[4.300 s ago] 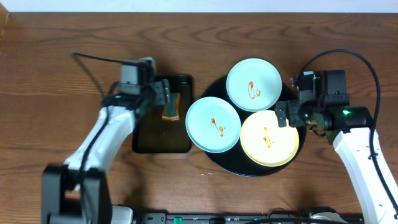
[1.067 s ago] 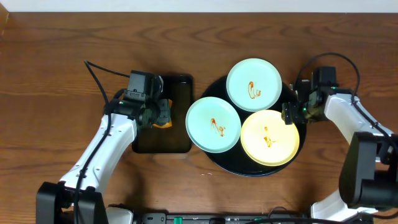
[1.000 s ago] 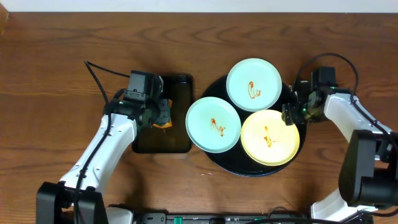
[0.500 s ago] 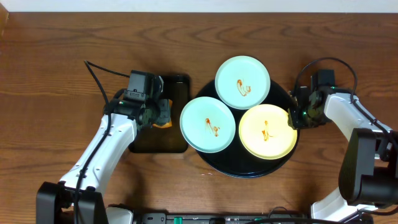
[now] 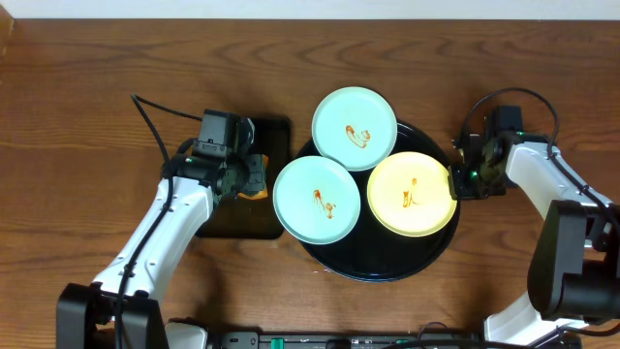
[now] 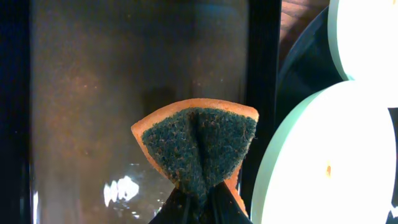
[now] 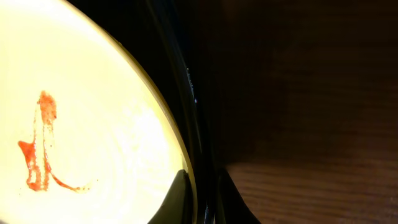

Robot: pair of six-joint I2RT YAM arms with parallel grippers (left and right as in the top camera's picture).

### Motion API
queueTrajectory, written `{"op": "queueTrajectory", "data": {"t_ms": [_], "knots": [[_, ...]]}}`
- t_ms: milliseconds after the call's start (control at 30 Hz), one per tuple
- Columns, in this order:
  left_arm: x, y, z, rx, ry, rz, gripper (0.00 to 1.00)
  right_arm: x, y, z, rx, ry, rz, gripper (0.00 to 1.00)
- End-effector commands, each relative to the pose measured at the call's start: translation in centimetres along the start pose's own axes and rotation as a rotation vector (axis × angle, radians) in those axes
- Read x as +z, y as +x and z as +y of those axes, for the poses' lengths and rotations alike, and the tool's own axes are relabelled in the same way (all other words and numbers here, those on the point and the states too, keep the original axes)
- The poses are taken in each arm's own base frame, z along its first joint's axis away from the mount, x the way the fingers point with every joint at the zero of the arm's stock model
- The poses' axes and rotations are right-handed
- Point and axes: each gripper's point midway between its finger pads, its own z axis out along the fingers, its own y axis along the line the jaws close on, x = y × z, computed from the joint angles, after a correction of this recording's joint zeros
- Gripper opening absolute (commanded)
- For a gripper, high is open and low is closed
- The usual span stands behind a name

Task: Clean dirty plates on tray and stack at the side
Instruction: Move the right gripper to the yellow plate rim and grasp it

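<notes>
Left gripper (image 6: 199, 202) clamped on folded sponge (image 6: 199, 146), held over rectangular tray (image 5: 242, 218). Three plates (image 5: 317, 201) seated on round tray (image 5: 387, 264). Right gripper (image 5: 463, 182) closed on round tray's right rim, just beside yellow plate (image 5: 411, 193).

Yellow plate (image 5: 428, 209), orange squiggle (image 5: 407, 195), black tray (image 5: 378, 264)

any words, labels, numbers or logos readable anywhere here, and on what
No readable text in any view.
The plates carry only orange sauce squiggles, not writing.
The tray and sponge show no label or mark.
</notes>
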Motion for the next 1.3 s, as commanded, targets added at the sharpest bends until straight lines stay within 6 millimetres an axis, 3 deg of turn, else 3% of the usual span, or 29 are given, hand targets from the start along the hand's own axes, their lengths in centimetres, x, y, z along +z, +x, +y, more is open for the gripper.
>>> {"op": "queueTrajectory", "data": {"t_ms": [0,133,333,567,833,1133,1267], "knots": [[-0.3,-0.1,-0.6,-0.004,0.016,-0.008,0.08,0.1,0.7,-0.3,-0.007,0.026,0.041,0.01],[-0.1,0.0,-1.3,0.016,0.025,-0.007,0.08,-1.1,0.0,-0.4,0.015,0.038,0.029,0.01],[0.1,0.2,-2.1,0.041,0.031,-0.004,0.08,-3.3,-1.6,-2.9,0.189,0.1,-0.046,0.01],[0.1,0.1,-2.1,0.042,0.032,-0.009,0.08,-3.6,-1.2,-2.4,0.149,0.038,-0.029,0.01],[0.1,0.1,-2.1,0.041,0.032,-0.008,0.08,-4.1,-0.6,-6.5,0.38,0.234,-0.043,0.05],[0.1,0.1,-2.1,0.041,0.032,-0.008,0.08,-3.7,-1.4,-3.1,0.226,0.034,-0.048,0.21],[0.1,0.1,-2.1,0.041,0.032,-0.008,0.08,-3.7,-1.6,-2.9,0.226,0.025,-0.054,0.26]]}}
